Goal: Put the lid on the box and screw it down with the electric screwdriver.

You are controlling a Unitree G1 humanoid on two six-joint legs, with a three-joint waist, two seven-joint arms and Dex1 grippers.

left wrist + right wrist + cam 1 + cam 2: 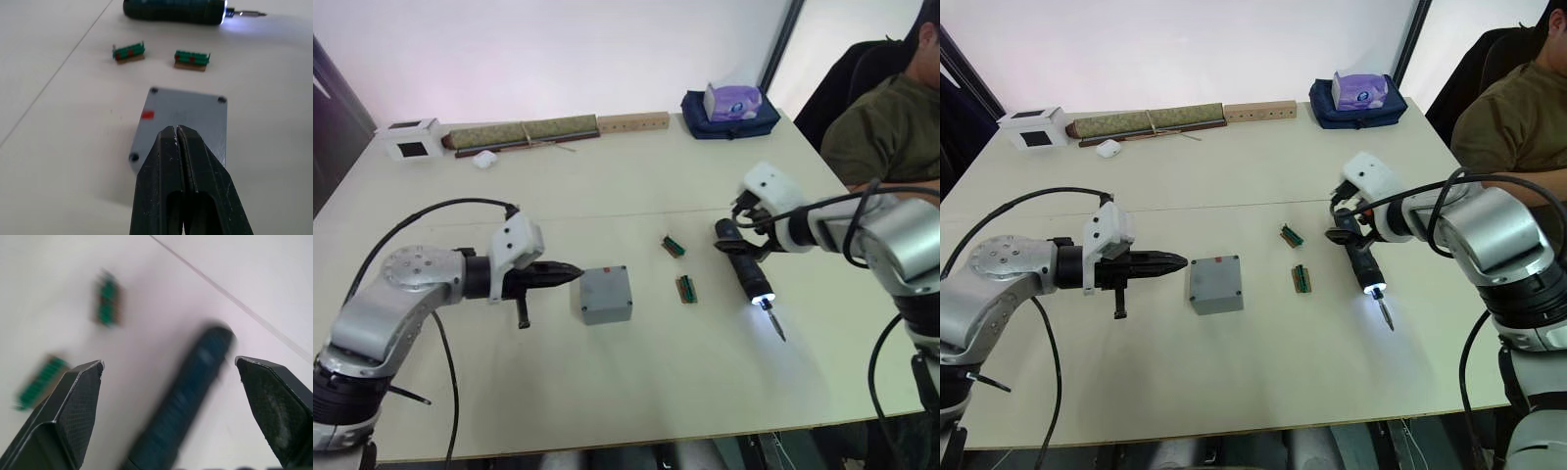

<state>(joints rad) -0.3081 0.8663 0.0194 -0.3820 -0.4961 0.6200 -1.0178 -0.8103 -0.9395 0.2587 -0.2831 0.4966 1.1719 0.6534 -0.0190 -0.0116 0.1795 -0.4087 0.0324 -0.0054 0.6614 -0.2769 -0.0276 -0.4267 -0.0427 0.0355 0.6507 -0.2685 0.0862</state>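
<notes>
The grey box [607,309] stands at the table's middle with the lid [186,115] lying flat on top, its red mark facing up and dark screw holes at the corners. My left gripper [576,273] is shut and empty, its tip just left of the box well above lid height. The electric screwdriver [747,269] lies on the table to the right, its bit pointing toward the near edge and its tip light on. My right gripper [169,363] is open over the tool's rear end, one finger on each side, apart from the tool.
Two green terminal blocks [674,246] [686,288] lie between box and screwdriver. Along the far edge are a white cube [411,138], a long strip [524,131], a wooden block [632,121] and a blue pouch [729,122]. A person [891,117] sits at the right.
</notes>
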